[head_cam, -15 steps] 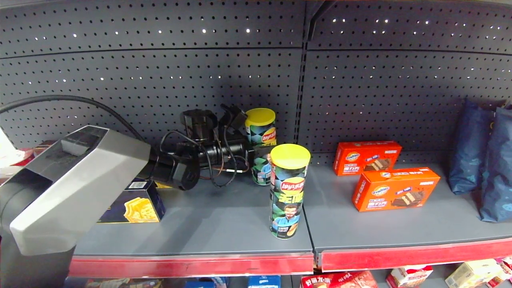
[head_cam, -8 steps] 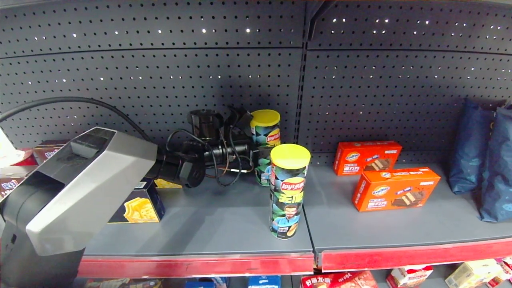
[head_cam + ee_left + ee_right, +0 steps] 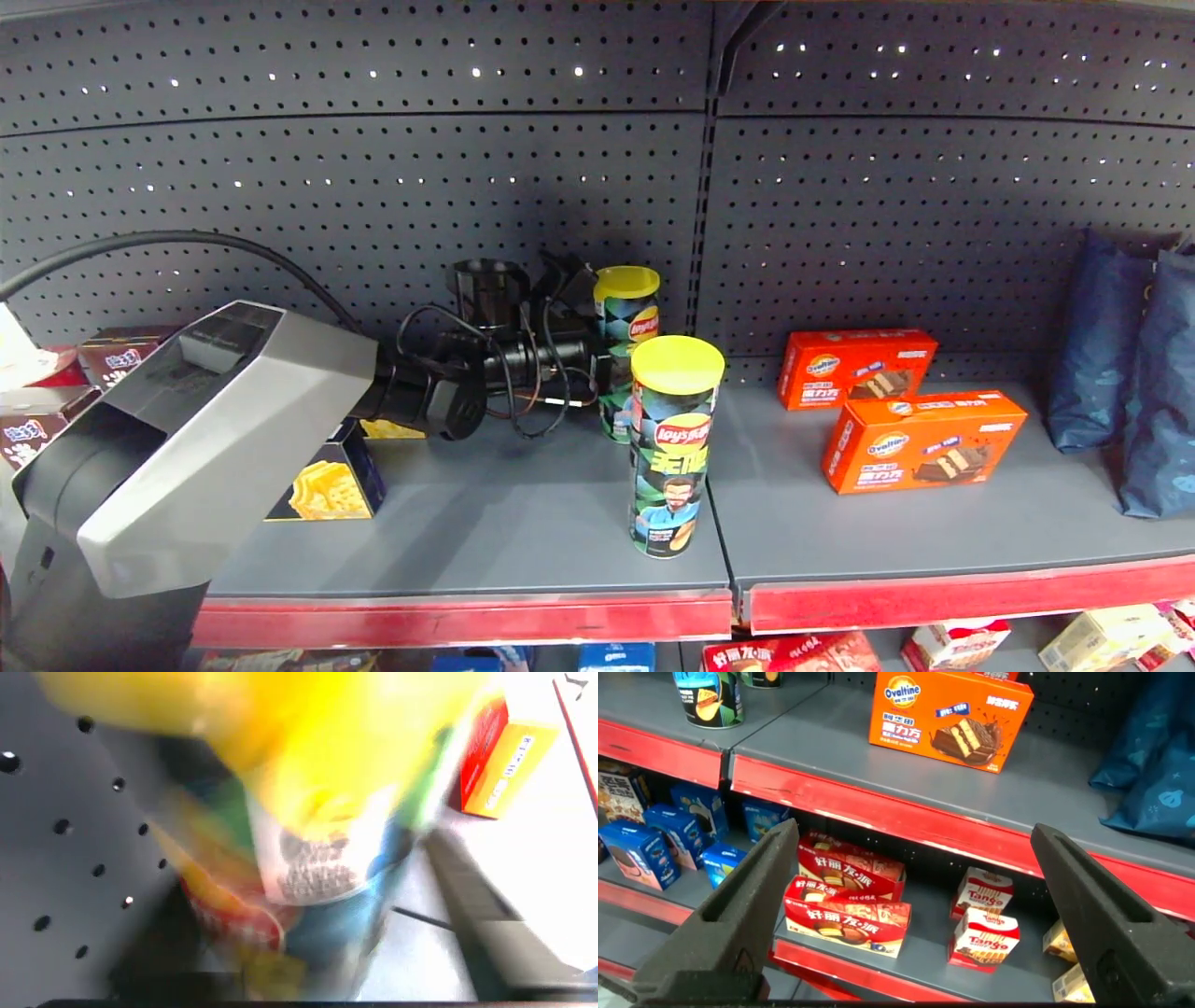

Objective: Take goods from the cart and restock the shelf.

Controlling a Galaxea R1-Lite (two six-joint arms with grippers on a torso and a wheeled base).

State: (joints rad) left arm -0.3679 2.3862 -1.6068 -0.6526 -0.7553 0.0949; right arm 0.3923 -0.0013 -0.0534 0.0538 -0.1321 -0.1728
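Note:
A chip can (image 3: 627, 322) with a yellow lid stands upright near the pegboard back of the grey shelf (image 3: 523, 523). My left gripper (image 3: 599, 362) is opening at its side, coming from the left. In the left wrist view the same chip can (image 3: 308, 840) is very close and blurred. A second, identical can (image 3: 674, 448) stands in front of it and hides part of its base. My right gripper (image 3: 915, 919) hangs open and empty below the shelf's red front edge (image 3: 878, 798), facing the lower shelf.
Two orange boxes (image 3: 920, 439) lie right of the cans, and dark blue bags (image 3: 1134, 383) stand at the far right. A blue and yellow box (image 3: 327, 481) sits on the left under my arm. Blue, red and cream boxes (image 3: 845, 901) stand on the lower shelf.
My left arm has carried the can to the right along the back of the shelf, until it is behind the front can. The other goods have not moved.

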